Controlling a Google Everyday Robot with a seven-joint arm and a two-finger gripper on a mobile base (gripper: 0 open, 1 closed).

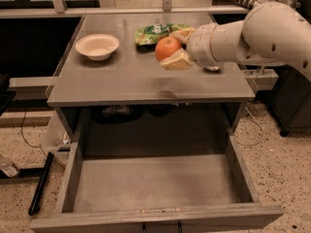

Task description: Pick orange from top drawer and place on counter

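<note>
One top drawer (155,218), nearest the camera, stands pulled fully out below the counter (121,79), its flat grey bottom framed by low side walls and a thick front panel. One gripper (177,46), reaching in from the right on a white arm (257,30), hangs over the middle of the counter with its tan fingers (179,60) clenched above and below the orange (167,48), which is held clear of the surface. Two further items sit on the counter behind: a white bowl (97,46) at the back left and a green snack bag (156,33) just beyond the orange.
</note>
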